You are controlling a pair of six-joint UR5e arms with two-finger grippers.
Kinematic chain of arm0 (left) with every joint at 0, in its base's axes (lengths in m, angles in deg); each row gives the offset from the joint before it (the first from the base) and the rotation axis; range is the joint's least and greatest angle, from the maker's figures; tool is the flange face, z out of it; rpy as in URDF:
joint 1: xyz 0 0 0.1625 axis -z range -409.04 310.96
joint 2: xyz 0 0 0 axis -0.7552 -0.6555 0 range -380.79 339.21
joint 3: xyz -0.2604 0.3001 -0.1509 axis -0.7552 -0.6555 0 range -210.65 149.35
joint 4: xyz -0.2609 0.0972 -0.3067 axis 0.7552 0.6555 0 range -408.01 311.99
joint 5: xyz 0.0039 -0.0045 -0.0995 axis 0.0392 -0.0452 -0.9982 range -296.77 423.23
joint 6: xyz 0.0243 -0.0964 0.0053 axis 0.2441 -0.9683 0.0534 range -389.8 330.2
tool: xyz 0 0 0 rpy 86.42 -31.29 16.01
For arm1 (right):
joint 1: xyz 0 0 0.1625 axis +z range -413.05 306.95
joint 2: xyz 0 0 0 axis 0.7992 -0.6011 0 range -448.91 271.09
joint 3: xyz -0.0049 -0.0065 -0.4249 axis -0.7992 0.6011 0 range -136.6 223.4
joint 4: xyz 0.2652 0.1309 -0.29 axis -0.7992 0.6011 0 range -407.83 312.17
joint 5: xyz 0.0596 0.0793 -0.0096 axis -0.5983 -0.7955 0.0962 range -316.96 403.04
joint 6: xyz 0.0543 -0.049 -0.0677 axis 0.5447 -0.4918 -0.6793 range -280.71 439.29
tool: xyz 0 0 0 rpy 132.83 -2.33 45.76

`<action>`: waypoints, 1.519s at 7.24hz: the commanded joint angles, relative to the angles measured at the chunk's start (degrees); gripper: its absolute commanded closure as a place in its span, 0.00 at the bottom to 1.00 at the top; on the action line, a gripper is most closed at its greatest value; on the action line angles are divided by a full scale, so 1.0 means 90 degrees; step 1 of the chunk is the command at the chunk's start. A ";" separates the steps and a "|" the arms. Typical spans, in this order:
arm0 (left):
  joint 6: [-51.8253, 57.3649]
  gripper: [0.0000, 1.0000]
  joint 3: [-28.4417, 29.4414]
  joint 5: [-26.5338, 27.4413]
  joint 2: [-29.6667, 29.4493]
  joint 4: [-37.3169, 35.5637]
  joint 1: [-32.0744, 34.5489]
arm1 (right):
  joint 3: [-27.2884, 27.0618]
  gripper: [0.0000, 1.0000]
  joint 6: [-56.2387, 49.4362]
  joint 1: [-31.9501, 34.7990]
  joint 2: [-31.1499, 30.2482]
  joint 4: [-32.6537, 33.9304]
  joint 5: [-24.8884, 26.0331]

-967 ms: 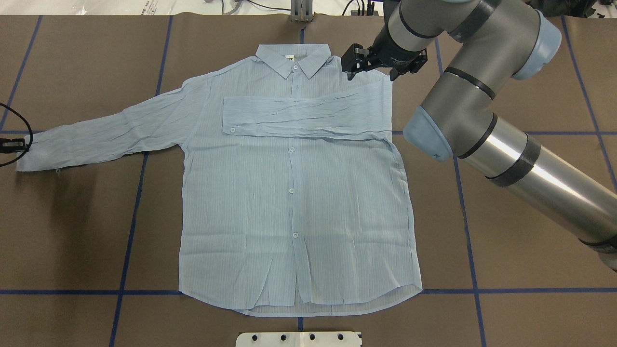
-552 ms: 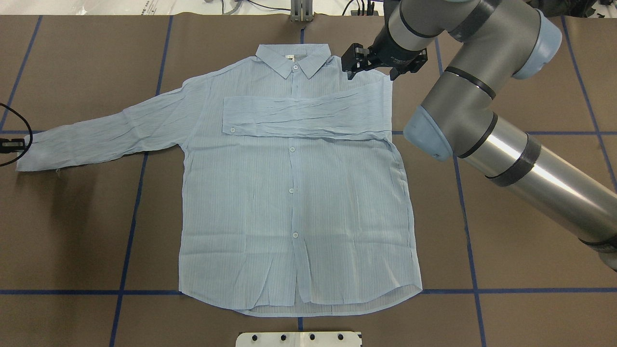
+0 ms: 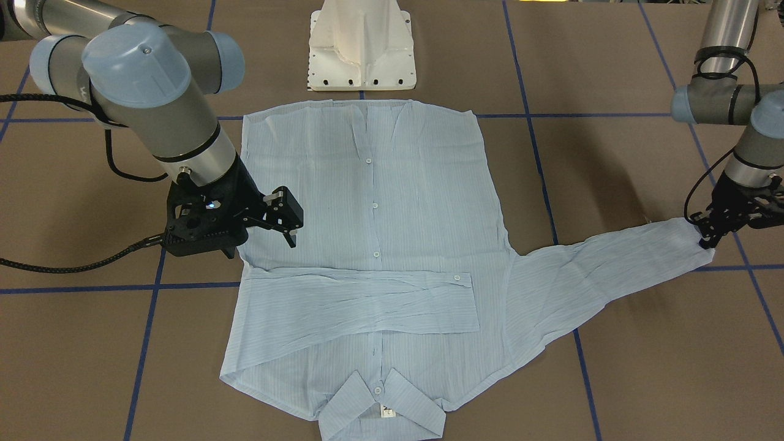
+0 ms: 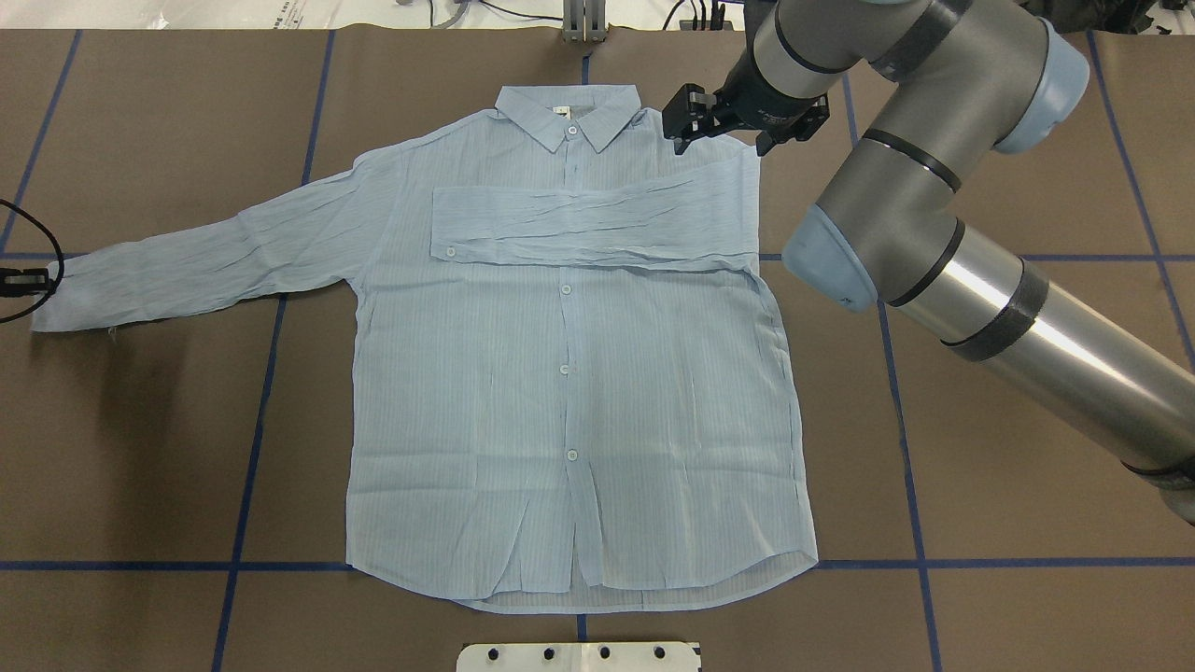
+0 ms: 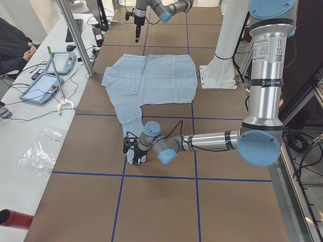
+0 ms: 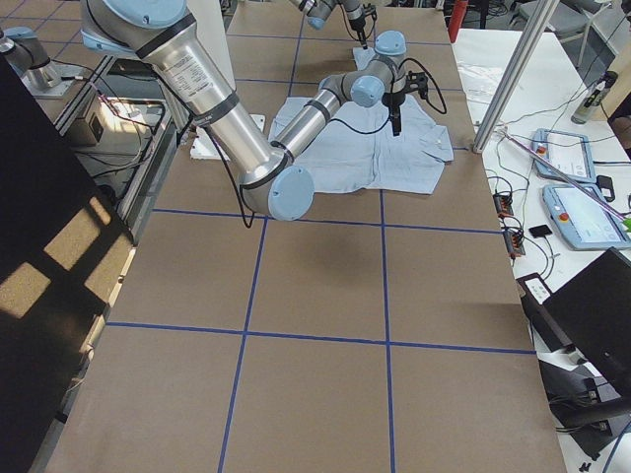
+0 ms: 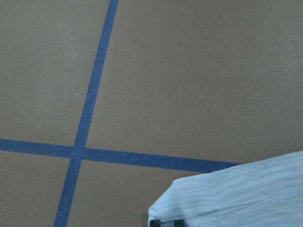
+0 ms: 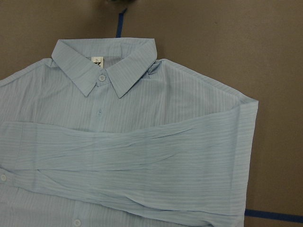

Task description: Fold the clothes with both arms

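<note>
Shirt (image 4: 560, 373): light blue throughout, with a fine stripe pattern. Buttons (image 4: 565, 290): white. Neck label (image 8: 96, 61), at 12 o'clock of the garment in the overhead view: white with dark print.

Table (image 4: 140, 448): brown, gridded by blue tape lines (image 4: 260, 420).

Right arm (image 4: 934, 187) and left arm (image 3: 729, 98): grey metal with pale blue joint caps.

Right gripper (image 3: 289, 220) and left gripper (image 3: 705, 241): black.

Pedestal (image 3: 361, 49), at 12 o'clock in the front-facing view: white.

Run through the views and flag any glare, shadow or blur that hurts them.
Overhead: a glare streak on the right arm tube, and a soft shadow darkens the table beside the sleeve. Exterior right: hard bright patches on the black panel. Left wrist: slightly soft, with the shirt cuff cropped at the frame's corner. Right wrist: sharp, evenly lit, neck label crisp.
</note>
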 commanded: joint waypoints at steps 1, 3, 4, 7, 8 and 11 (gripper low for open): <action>0.0016 0.47 0.0004 0.0011 0.0010 -0.0013 -0.0001 | 0.0000 0.00 0.0000 0.0000 -0.0002 0.0000 0.0000; 0.0006 0.47 0.0014 0.0011 0.0000 -0.0013 -0.0001 | 0.0000 0.00 0.0000 0.0000 0.0008 0.0000 0.0000; 0.0006 0.48 0.0014 0.0011 0.0010 -0.0023 0.0009 | 0.0000 0.00 0.0000 0.0000 -0.0002 0.0000 0.0000; -0.0023 0.52 0.0024 0.0011 0.0010 -0.0042 -0.0001 | 0.0000 0.00 0.0000 0.0000 -0.0002 0.0000 0.0000; -0.0023 0.53 0.0024 0.0011 0.0010 -0.0042 -0.0001 | 0.0000 0.00 0.0000 0.0000 -0.0002 0.0000 0.0000; -0.0033 0.69 -0.0006 0.0001 0.0010 -0.0042 -0.0001 | 0.0000 0.00 0.0000 0.0000 -0.0002 -0.0010 0.0000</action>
